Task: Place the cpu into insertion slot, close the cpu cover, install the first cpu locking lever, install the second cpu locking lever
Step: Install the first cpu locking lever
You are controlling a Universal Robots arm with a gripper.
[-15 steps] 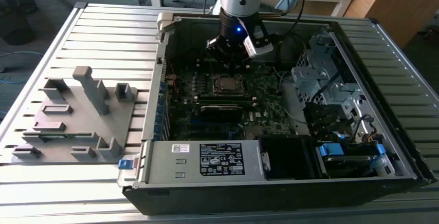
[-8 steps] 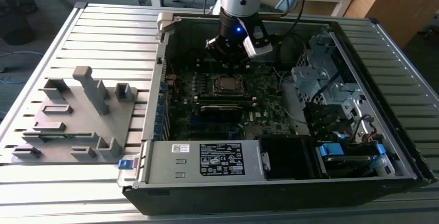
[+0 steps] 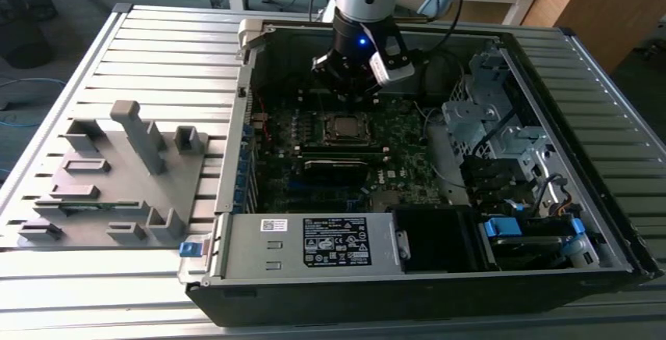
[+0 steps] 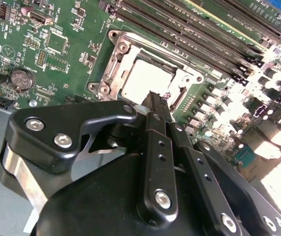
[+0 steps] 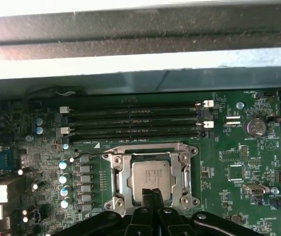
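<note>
Cpu [image 5: 151, 178] beside memory slots [image 5: 135, 121], below jaws

PSU label [image 3: 338, 241]: print too small, nothing legible.

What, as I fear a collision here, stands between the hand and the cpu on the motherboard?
Nothing visible does. In the first wrist view the hand, shut, hangs right at the edge of the cpu, which lies framed by the cpu cover. No cable or other part lies between them.
</note>
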